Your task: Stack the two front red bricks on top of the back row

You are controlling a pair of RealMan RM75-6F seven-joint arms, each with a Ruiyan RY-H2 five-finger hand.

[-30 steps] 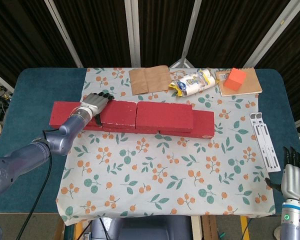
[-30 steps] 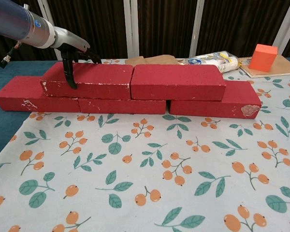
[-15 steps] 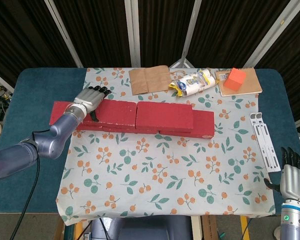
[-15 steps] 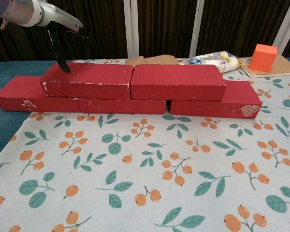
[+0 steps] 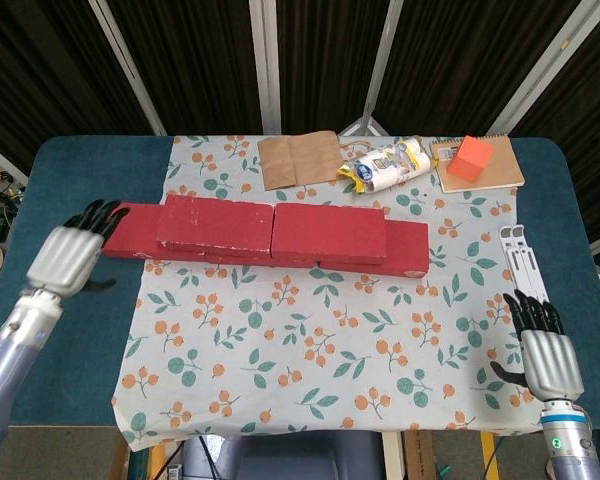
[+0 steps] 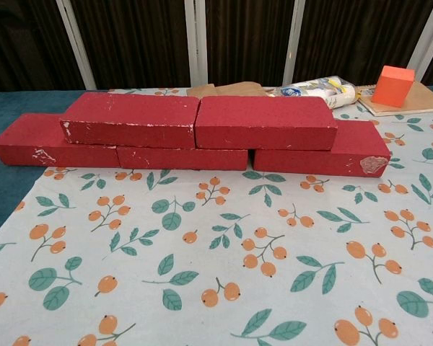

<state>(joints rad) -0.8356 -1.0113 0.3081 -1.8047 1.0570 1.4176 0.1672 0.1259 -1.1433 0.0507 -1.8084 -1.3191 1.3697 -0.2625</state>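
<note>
Already two red bricks lie end to end atop the back row: the left top brick (image 5: 216, 219) and the right top brick (image 5: 329, 231) meet at a seam near the row's middle, each bridging a joint beneath. The back row (image 6: 29, 141) sticks out past the top bricks at both ends, its right end (image 6: 361, 149) chipped at the lower corner. Most of it rests on the floral cloth (image 5: 320, 350). The left hand (image 5: 68, 255) hangs off the row's left end, near it but apart, fingers spread and loose, holding nothing. The right hand (image 5: 546, 352) sits well away from the row, toward the cloth's near right corner, fingers likewise apart and empty. Behind the row lie a paper bag (image 5: 297, 159), a snack packet (image 5: 388, 165) and an orange cube (image 5: 470, 157).
</note>
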